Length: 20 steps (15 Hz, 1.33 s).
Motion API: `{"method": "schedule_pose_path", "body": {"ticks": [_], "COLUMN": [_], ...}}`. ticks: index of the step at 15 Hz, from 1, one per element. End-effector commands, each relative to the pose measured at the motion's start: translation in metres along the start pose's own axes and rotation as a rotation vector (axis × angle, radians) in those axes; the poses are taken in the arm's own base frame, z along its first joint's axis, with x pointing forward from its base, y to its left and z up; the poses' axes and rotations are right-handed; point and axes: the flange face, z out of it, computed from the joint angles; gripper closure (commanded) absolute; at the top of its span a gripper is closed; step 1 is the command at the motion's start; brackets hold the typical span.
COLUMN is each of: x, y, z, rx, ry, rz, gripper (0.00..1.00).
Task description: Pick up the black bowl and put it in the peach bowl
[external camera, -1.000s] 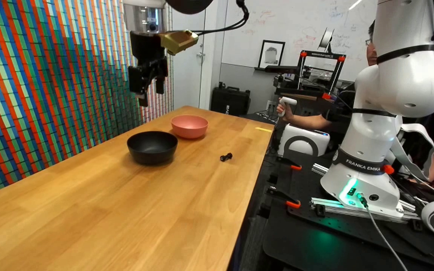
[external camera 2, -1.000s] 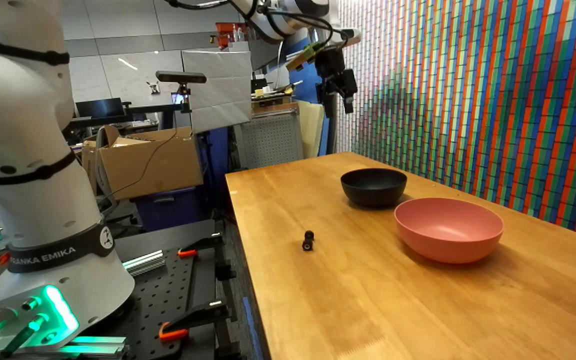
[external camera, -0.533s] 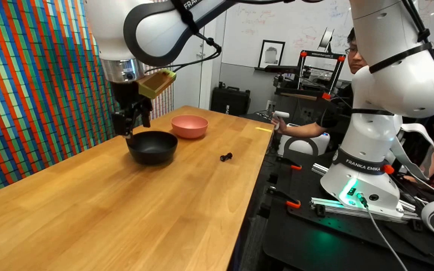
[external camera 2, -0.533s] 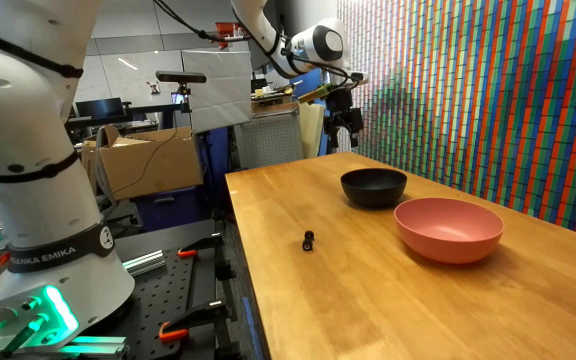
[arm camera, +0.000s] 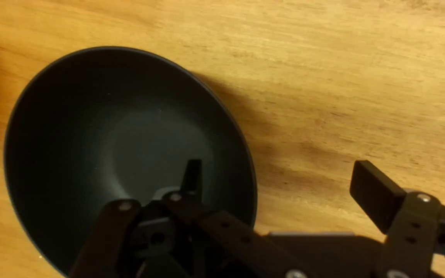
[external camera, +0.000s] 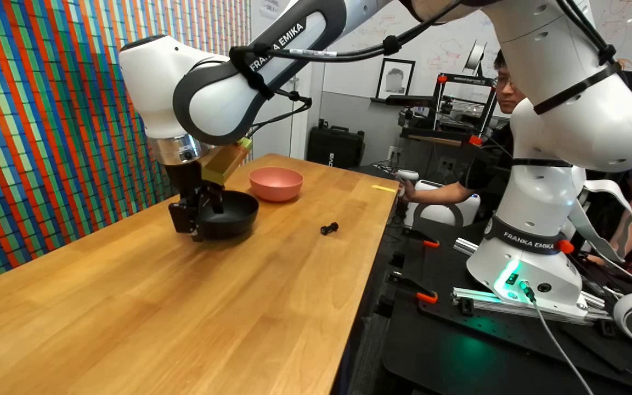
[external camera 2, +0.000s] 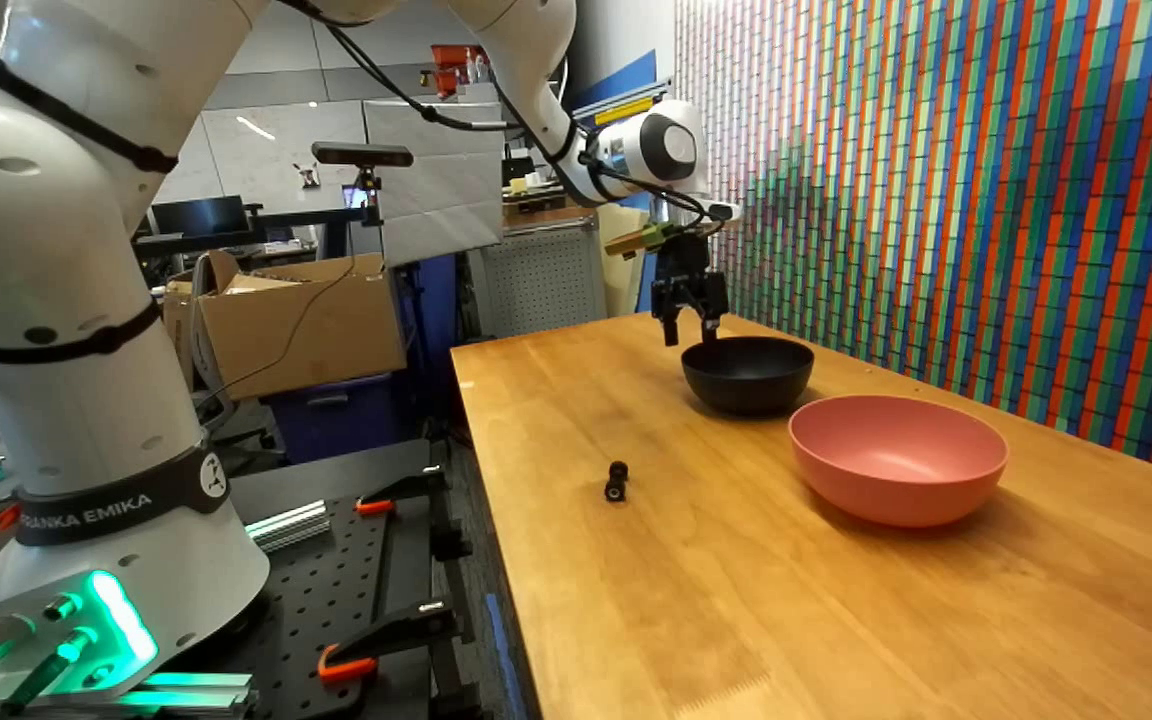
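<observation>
The black bowl [external camera: 236, 219] stands upright on the wooden table; it also shows in an exterior view [external camera 2: 748, 380] and in the wrist view [arm camera: 141, 127]. The peach bowl [external camera: 276, 185] stands upright close beside it and appears empty; it is also in an exterior view [external camera 2: 898, 465], but out of the wrist view. My gripper [external camera: 207, 225] is open and low at the black bowl's edge, also seen in an exterior view [external camera 2: 691, 338]. In the wrist view, my gripper [arm camera: 278, 173] has one finger over the bowl's inside and one outside over the table, with the rim between them.
A tiny black object [external camera: 329, 228] lies on the table [external camera: 184, 307] nearer the robot base; it also shows in an exterior view [external camera 2: 616, 481]. A colourful tiled wall [external camera: 74, 126] runs along the table's far side. A strip of yellow tape [external camera: 384, 188] marks the table edge.
My gripper has come down from high above the table to the black bowl's rim, staying open. Both bowls and the tiny black object have not moved.
</observation>
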Motion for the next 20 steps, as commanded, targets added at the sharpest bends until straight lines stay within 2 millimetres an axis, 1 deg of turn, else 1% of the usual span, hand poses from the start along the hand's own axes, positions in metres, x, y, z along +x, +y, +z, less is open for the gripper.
{"method": "schedule_pose_path", "body": {"ticks": [1,2,6,9,10,12,13,16,17,18,20], "x": [0.012,0.012,0.012,0.013,0.013,0.015,0.016,0.019,0.023,0.028,0.039], "y": [0.004,0.007,0.015,0.019,0.02,0.023,0.024,0.03,0.034,0.041,0.06], "z": [0.012,0.015,0.021,0.019,0.019,0.017,0.016,0.011,0.006,-0.004,-0.029], "rx": [-0.025,-0.027,-0.038,-0.038,-0.039,-0.04,-0.04,-0.038,-0.035,-0.032,-0.031], "ry": [-0.002,-0.009,-0.019,-0.021,-0.019,-0.017,-0.016,-0.016,-0.012,-0.005,0.019], "rz": [0.012,0.016,0.025,0.032,0.033,0.036,0.039,0.045,0.047,0.051,0.07], "gripper": [0.32,0.42,0.74,0.94,0.96,0.99,0.96,0.95,0.95,0.95,0.95]}}
